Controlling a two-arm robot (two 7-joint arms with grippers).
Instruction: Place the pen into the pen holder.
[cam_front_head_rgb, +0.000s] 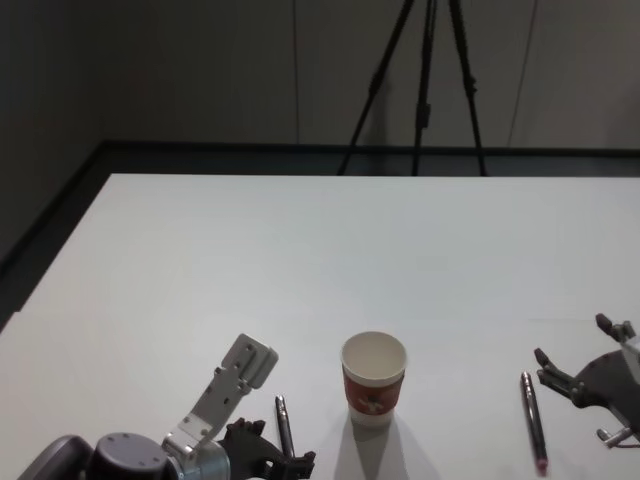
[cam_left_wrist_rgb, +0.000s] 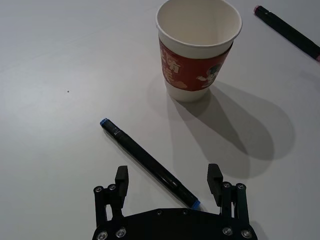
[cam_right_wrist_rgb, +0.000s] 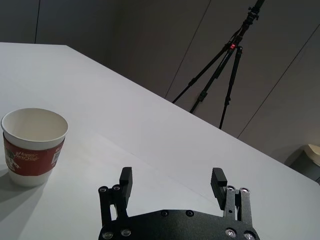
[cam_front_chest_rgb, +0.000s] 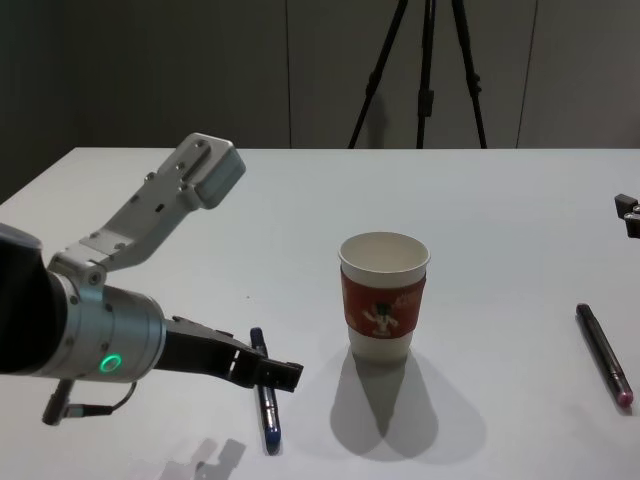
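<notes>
Nearest the robot, the left gripper (cam_left_wrist_rgb: 167, 174) hangs low over the table (cam_front_head_rgb: 300, 260) with its fingers spread wide, straddling the near end of a blue-tipped pen (cam_left_wrist_rgb: 147, 162) but not closed on it. That pen lies flat, angled away from the cup (cam_left_wrist_rgb: 197, 50), which stands upright a little farther on, just to the right of the pen, near mid-table and with nothing in it. Off to the right, well apart from the cup, a red-tipped pen (cam_front_head_rgb: 533, 420) lies flat, and the right gripper (cam_front_head_rgb: 570, 340) hovers just beside it, fingers apart and empty. A tripod (cam_front_head_rgb: 420, 90) stands beyond the far edge.
</notes>
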